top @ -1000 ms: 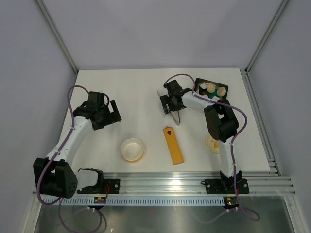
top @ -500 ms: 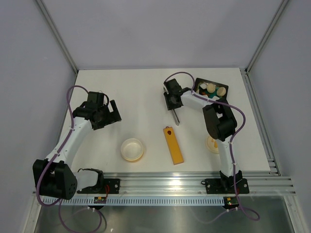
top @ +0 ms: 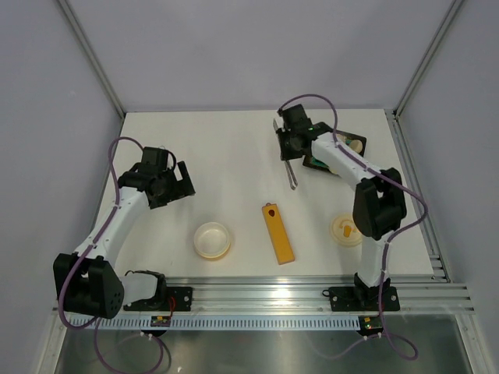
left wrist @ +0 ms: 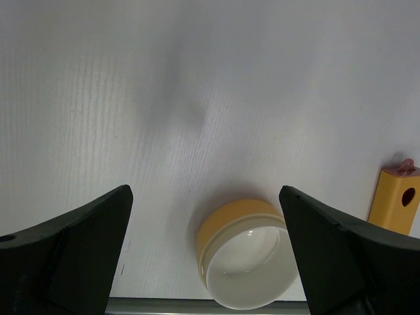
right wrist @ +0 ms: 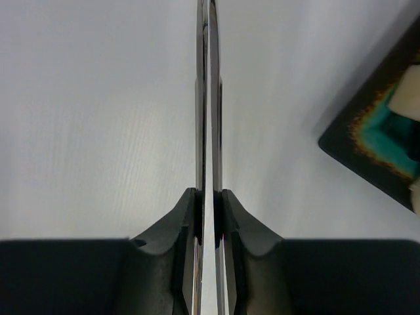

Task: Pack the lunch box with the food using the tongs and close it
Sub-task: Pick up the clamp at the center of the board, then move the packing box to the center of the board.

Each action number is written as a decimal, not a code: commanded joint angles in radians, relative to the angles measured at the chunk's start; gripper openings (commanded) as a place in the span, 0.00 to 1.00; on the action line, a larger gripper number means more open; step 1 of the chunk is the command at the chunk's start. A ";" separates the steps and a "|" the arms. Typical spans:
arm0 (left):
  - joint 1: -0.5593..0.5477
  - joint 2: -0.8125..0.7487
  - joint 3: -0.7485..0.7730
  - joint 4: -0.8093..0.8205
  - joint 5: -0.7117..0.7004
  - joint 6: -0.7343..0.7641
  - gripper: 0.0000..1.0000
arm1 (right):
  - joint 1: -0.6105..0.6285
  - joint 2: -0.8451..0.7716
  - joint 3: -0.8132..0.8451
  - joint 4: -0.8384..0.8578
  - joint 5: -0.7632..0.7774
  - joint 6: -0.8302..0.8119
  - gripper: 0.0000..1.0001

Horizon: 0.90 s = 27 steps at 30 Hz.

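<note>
The slim silver tongs (top: 293,178) are pinched between the jaws of my right gripper (top: 290,149), which is shut on them just left of the black tray. In the right wrist view the two tong arms (right wrist: 209,98) run straight up from the gripper (right wrist: 209,200), pressed nearly together. The cream-yellow lunch box bowl (top: 212,239) stands empty at the front centre, and its lid (top: 347,231) lies at the front right. Food pieces (top: 355,145) sit in the tray, mostly hidden by the right arm. My left gripper (top: 175,183) hovers open above and behind the bowl (left wrist: 246,262).
The black tray with a green inside (top: 345,139) sits at the back right; its corner (right wrist: 374,141) shows in the right wrist view. A long orange-yellow bar with a red dot (top: 277,233) lies between bowl and lid, its end (left wrist: 396,197) visible from the left wrist.
My right gripper has shut on the tongs and carried them back and to the right, toward the tray. The left arm has not moved.
</note>
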 commanded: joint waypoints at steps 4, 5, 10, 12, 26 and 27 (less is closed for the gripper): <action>-0.061 0.024 0.040 -0.039 -0.068 0.029 0.99 | -0.198 -0.283 0.032 -0.219 -0.150 0.095 0.17; -0.072 0.017 0.041 -0.050 -0.070 0.029 0.99 | -0.220 -0.305 0.006 -0.238 -0.161 0.120 0.18; -0.150 0.002 0.027 -0.108 -0.050 0.020 0.99 | -0.297 -0.461 -0.088 -0.328 -0.137 0.161 0.21; -0.164 -0.006 0.014 -0.121 -0.046 0.017 0.99 | -0.300 -0.497 -0.132 -0.344 -0.121 0.172 0.22; -0.194 -0.170 -0.134 -0.228 0.074 -0.100 0.99 | -0.300 -0.663 -0.225 -0.327 -0.069 0.218 0.23; -0.195 -0.174 -0.146 -0.219 0.106 -0.115 0.99 | -0.300 -0.660 -0.225 -0.319 -0.074 0.218 0.23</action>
